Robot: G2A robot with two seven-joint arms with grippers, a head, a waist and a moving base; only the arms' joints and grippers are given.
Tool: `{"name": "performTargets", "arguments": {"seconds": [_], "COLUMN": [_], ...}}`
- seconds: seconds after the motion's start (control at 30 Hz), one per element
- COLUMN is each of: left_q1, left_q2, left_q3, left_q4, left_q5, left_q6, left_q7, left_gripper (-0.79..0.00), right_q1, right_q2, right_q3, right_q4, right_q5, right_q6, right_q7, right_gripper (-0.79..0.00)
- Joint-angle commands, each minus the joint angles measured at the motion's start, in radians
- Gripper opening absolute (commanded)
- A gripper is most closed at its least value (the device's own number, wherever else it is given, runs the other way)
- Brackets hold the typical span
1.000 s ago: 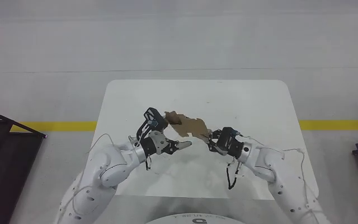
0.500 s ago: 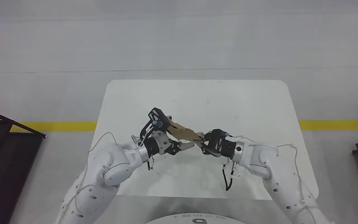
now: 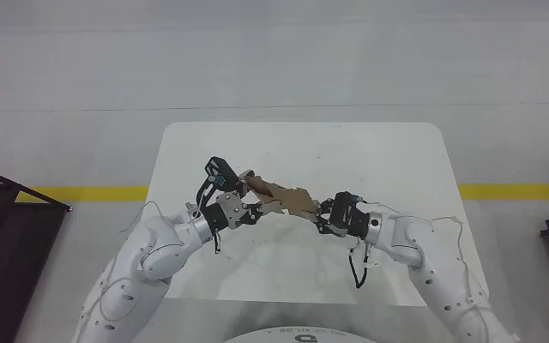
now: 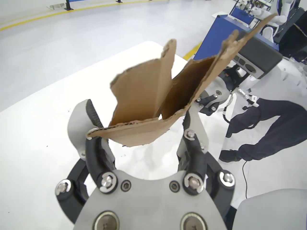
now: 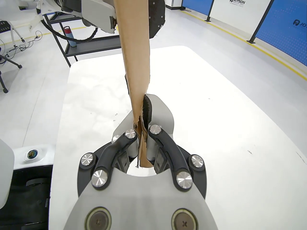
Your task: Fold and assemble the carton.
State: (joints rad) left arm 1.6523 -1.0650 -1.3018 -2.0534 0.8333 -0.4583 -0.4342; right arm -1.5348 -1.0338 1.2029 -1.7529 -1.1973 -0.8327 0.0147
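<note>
Right hand (image 5: 142,120): pinching carton's (image 3: 283,199) near end.
Left hand (image 4: 140,117): spread wide; carton's far end sits between, touching 1 side.
Carton: spans both hands, above table (image 3: 386,154).

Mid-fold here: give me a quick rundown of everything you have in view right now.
carton: 1, brown cardboard, part-folded, in the air above the table between the two grippers
table: 1, white, under both arms
floor line: 1, yellow, on the grey floor to either side of the table
rack: 1, black, on the floor past a table corner
bottle: 1, dark, standing on the rack's shelf
partition panels: several, blue and white, along the room's edge
left gripper: 1, grey and black, open, one end of the carton between its fingers
right gripper: 1, grey and black, shut on the carton's other end
</note>
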Motion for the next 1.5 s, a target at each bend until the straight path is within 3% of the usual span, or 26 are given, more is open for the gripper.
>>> {"name": "performTargets", "arguments": {"seconds": [0.0,0.4,0.5,0.7,1.03,1.13,1.47], "left_q1": [0.000,-0.008,-0.011,-0.015,-0.023,-0.025,-0.027], "left_q2": [0.001,0.006,0.007,0.009,0.010,0.011,0.012], "left_q3": [-0.001,0.005,0.004,0.004,0.009,0.010,0.008], "left_q4": [0.000,0.008,0.008,0.010,0.016,0.017,0.024], "left_q5": [0.004,0.017,0.016,0.014,0.005,0.003,-0.007], "left_q6": [-0.015,-0.068,-0.074,-0.077,-0.073,-0.069,-0.057], "left_q7": [0.000,0.021,0.025,0.034,0.036,0.035,0.047], "left_gripper": [-0.785,-0.785,-0.785,-0.785,-0.785,-0.785,-0.785], "right_q1": [0.005,0.028,0.037,0.055,0.093,0.103,0.095], "right_q2": [0.000,0.001,0.001,0.003,0.003,0.001,0.007], "right_q3": [-0.001,-0.016,-0.018,-0.029,-0.064,-0.079,-0.070], "right_q4": [0.004,0.024,0.039,0.087,0.140,0.152,0.166], "right_q5": [0.014,0.086,0.113,0.204,0.302,0.319,0.339], "right_q6": [-0.003,-0.033,-0.047,-0.095,-0.089,-0.075,-0.071], "right_q7": [0.008,0.040,0.054,0.099,0.202,0.229,0.232], "right_gripper": [-0.785,-0.779,-0.671,-0.631,-0.696,-0.751,-0.640]}}
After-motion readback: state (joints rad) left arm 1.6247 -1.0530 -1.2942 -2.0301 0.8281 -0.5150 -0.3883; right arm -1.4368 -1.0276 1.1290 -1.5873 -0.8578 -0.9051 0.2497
